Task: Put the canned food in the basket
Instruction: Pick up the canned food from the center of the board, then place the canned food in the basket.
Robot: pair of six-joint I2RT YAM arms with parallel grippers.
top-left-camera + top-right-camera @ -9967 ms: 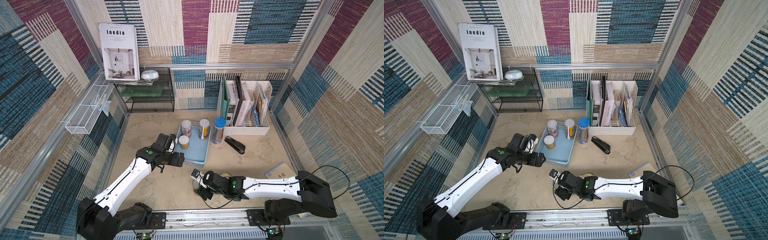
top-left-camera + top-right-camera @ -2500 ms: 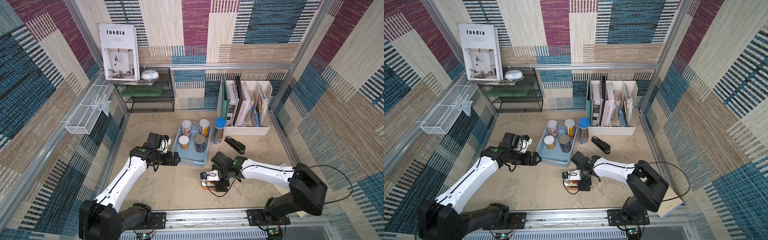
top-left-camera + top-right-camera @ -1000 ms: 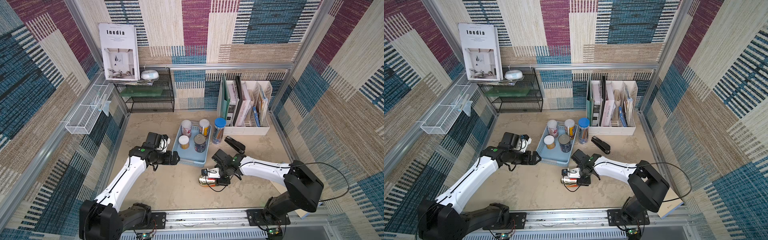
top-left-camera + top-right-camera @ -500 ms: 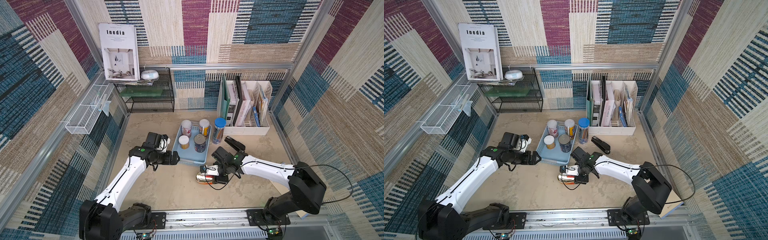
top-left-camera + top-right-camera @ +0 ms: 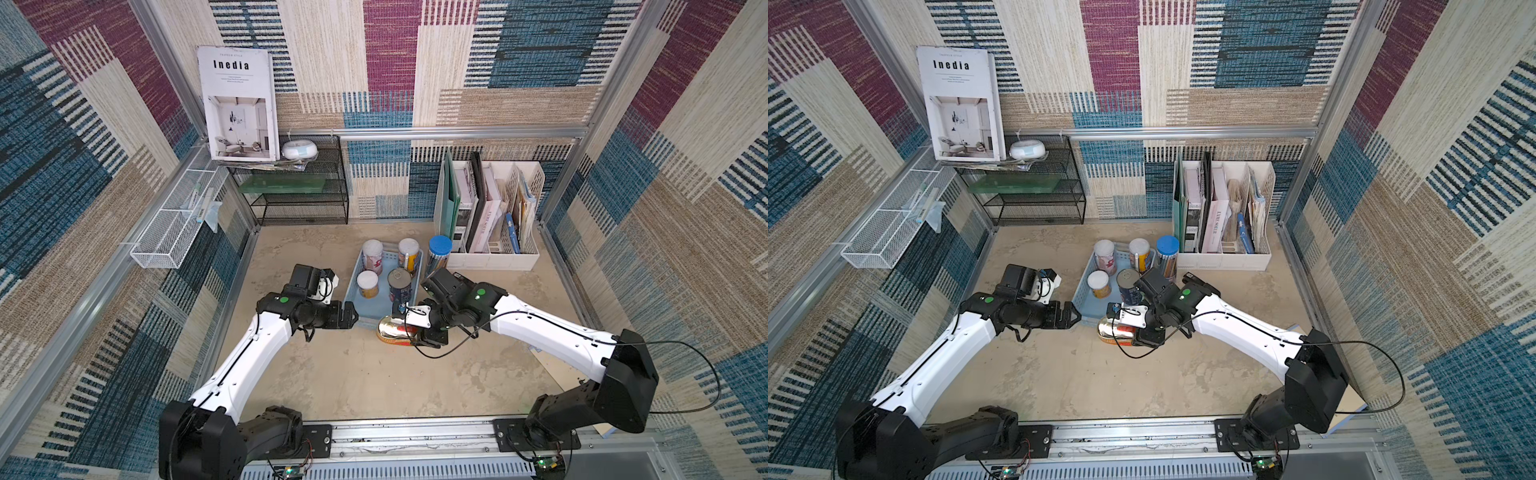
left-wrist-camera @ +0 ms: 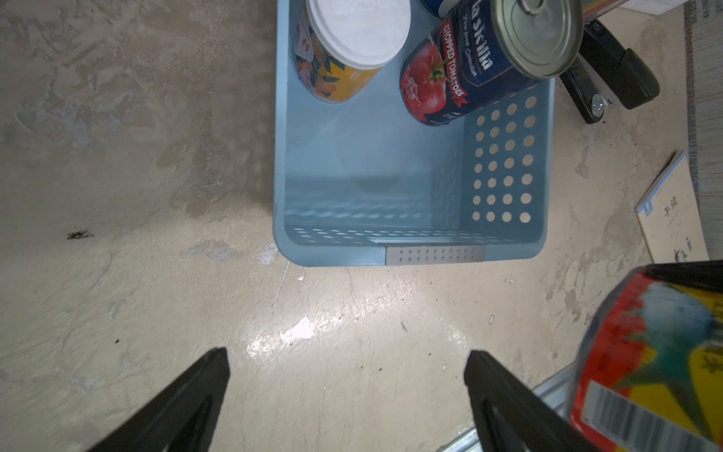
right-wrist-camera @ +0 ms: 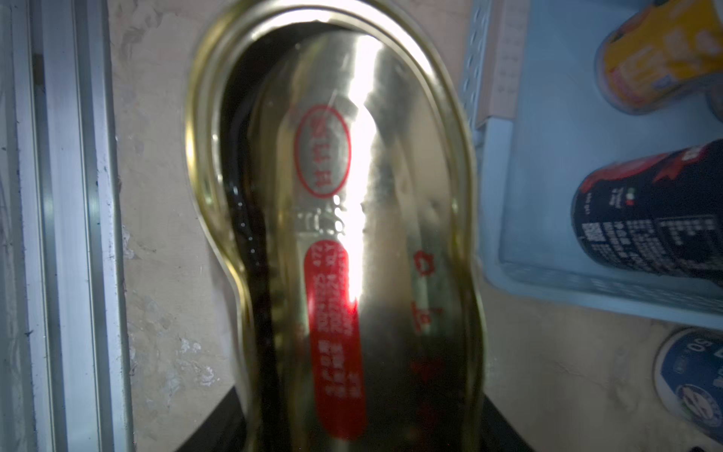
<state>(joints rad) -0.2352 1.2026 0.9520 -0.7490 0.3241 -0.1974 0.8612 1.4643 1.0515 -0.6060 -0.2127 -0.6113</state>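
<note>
Gold oval tin (image 7: 344,235), perforated plastic basket (image 6: 332,256)

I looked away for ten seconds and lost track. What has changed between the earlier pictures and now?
The silver tin went into the basket. The right pincer then closed on the gold oval tin, lifted it and carried it toward the basket's near end. Unchanged: the three white-lidded cans in the basket, and the left pincer, open beside it.
</note>
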